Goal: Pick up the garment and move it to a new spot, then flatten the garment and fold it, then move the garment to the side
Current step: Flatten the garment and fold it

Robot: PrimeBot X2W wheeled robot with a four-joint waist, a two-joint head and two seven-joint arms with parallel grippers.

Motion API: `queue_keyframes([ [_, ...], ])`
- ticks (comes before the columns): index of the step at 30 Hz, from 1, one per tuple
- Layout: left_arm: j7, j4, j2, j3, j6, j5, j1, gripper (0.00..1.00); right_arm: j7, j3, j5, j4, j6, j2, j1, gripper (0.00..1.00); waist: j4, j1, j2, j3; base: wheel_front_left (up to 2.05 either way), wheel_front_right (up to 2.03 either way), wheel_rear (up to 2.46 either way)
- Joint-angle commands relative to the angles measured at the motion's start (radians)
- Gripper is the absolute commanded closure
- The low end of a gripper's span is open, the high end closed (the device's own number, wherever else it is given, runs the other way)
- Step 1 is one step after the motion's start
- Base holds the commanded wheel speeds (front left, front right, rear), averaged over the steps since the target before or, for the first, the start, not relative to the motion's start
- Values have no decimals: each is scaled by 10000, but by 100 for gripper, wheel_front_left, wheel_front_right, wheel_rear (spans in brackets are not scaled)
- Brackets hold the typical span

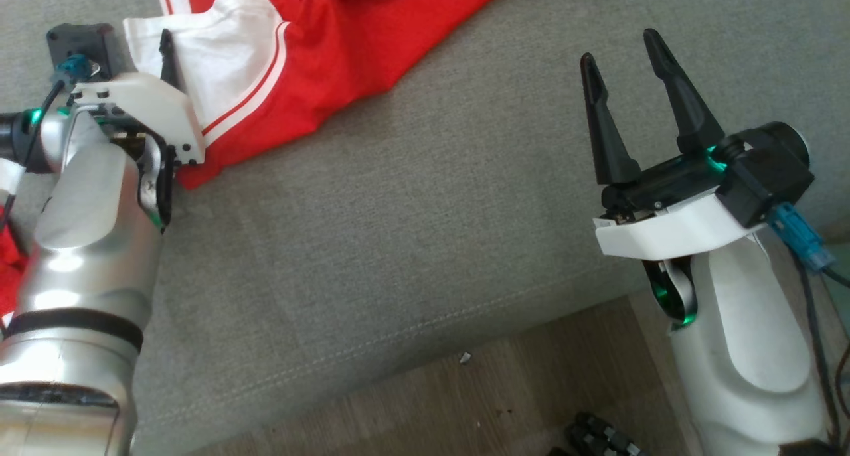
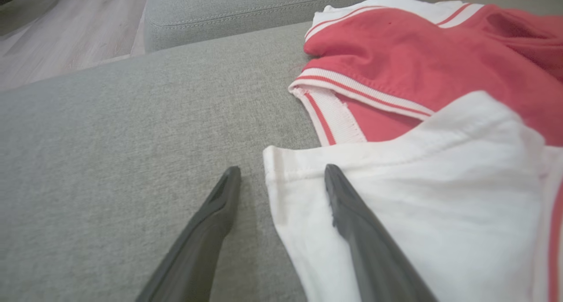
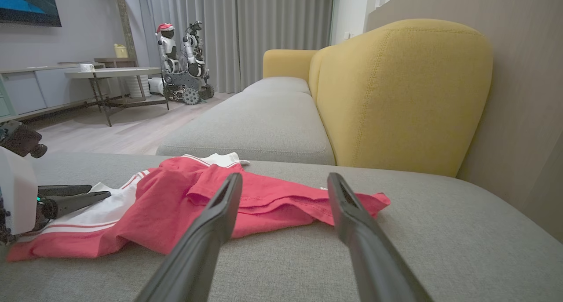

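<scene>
The left gripper is open. Its two dark fingers stand wide apart and hold nothing. One finger lies over the white sleeve and the other lies over the bare grey seat, so the edge of the sleeve sits between them. It is hard to tell if the finger over the sleeve touches the cloth.

The right gripper is open too, and it is empty. It hangs over the grey seat near the front edge, well apart from the garment. In the right wrist view its fingers point toward the red cloth.

The garment is a red shirt with white sleeves and thin red stripes on the white trim. It lies on the grey seat in a rumpled heap, not flat, with folds and bumps in the red part. In the head view it is at the top left, just beside the left gripper.

Behind the seat stands a yellow back cushion. Below the front of the seat is a brown wood floor. Far across the room there is a table, and near it another robot on wheels.
</scene>
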Motion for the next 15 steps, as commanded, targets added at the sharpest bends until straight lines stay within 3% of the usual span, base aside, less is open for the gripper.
queue_keyframes([
  [1,-57,-29,285,142,-29,61,-258,2,-77,98,-47,-270,62,129,-113,0,54,0,0,-15,0,0,0],
  [2,-123,44,231,115,-90,40,-300,55,-80,76,-62,-249,62,120,-117,0,94,0,0,-24,0,0,0],
  [3,-212,102,179,90,-152,20,-338,100,-81,56,-74,-229,62,113,-122,0,142,0,0,-36,0,0,0],
  [10,-763,315,-157,77,-467,-225,-454,100,-2,-86,-133,-105,62,-31,-195,0,604,0,0,-170,0,0,0],
  [15,-1067,-608,-439,271,-667,-474,-230,100,112,-121,-73,17,62,-201,-345,0,1086,0,0,-377,0,0,0],
])
